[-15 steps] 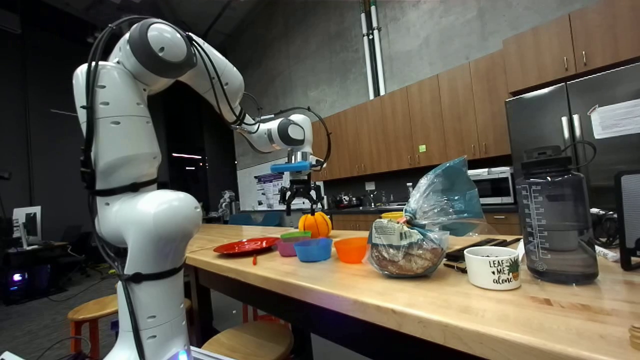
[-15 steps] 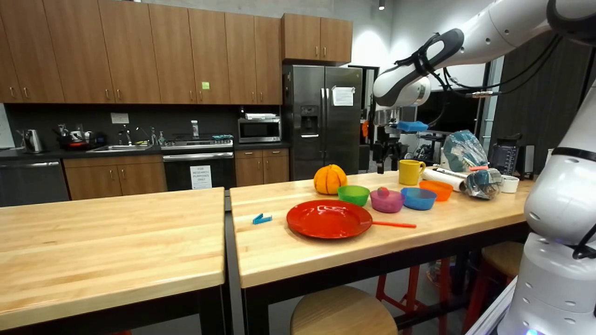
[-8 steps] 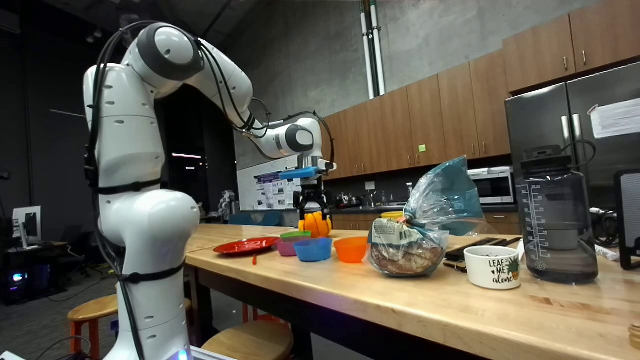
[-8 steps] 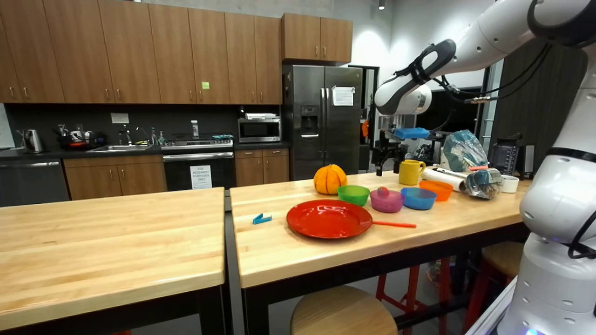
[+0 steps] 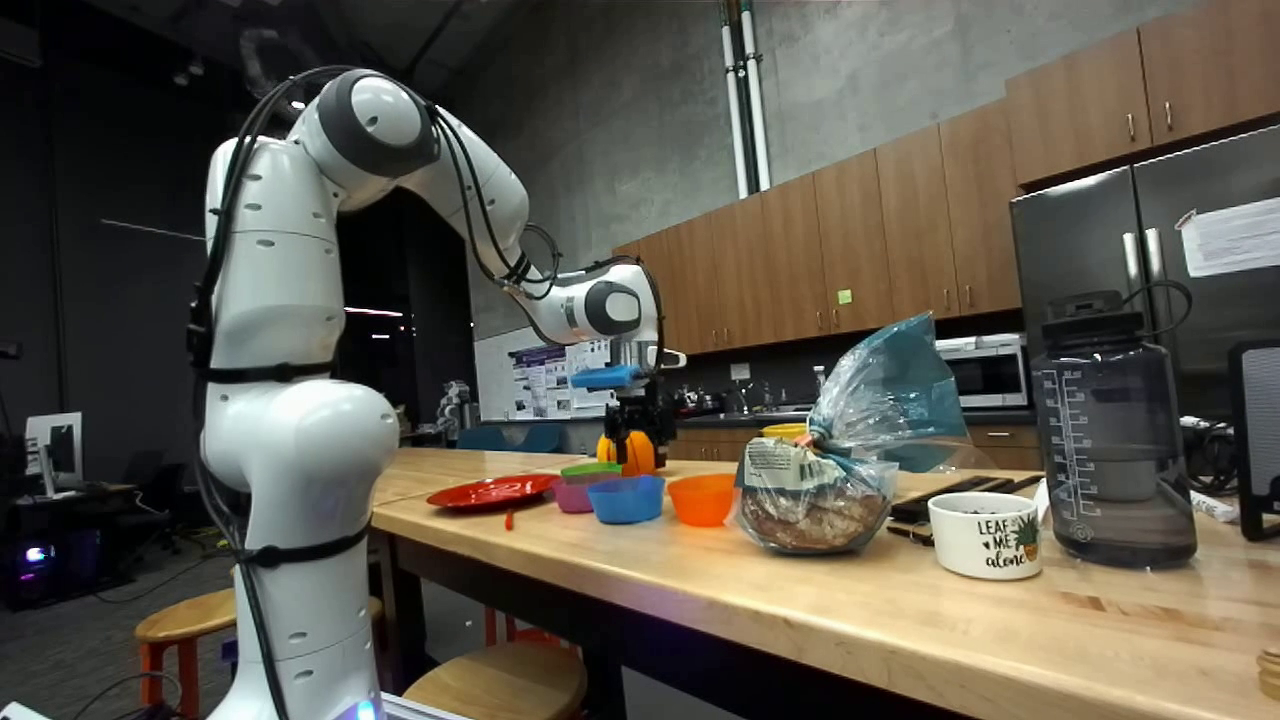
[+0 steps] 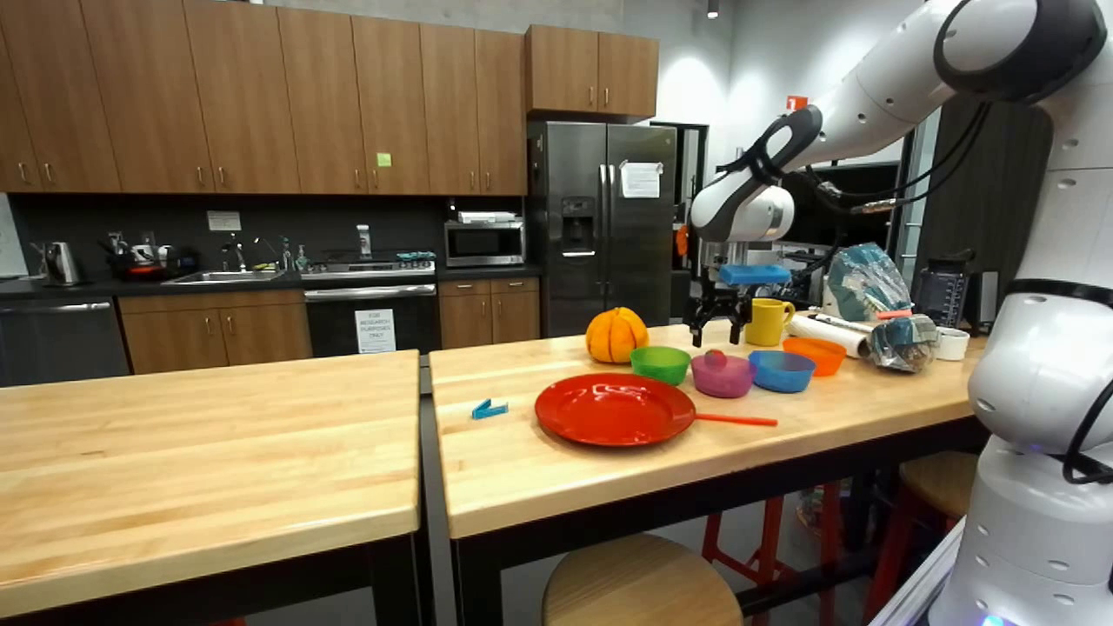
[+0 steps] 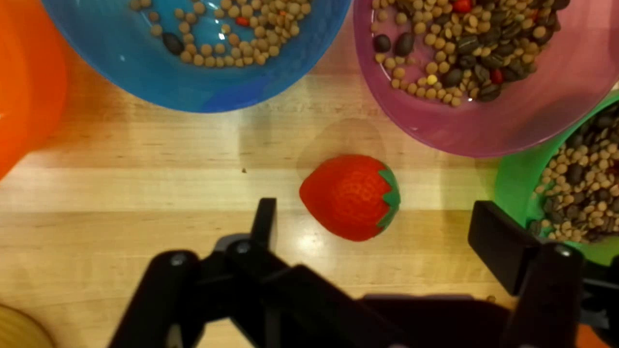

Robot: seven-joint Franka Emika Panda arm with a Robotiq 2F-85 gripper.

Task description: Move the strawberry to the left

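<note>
orange bowl (image 7: 26,87): left edge of wrist view, cut off by frame.
blue bowl (image 7: 184,94): top, left of centre, tan and dark bits (image 7: 271,41) inside.
strawberry (image 7: 346,198) look: red, faint surface pattern, on its side, pointed tip to frame left, jagged green cap to frame right.
strawberry place: middle of wrist view, on wooden tabletop (image 7: 169,193), below the gap between blue bowl and pink bowl (image 7: 454,135), apart from both.
view differences: wrist view gives whole strawberry; in an exterior view, left to right, blue clip (image 6: 489,409), red plate (image 6: 616,413), then just strawberry's red top at pink bowl's far rim.
gripper (image 7: 376,217): fingers spread wide, one toward each side of wrist frame.
strawberry vs gripper: between fingers, nearer frame-left one, wood showing both sides; height gap, can't tell.
pink bowl: upper right, mixed bits inside.
green bowl (image 7: 516,179): right edge, cut off, partly behind frame-right finger.
</note>
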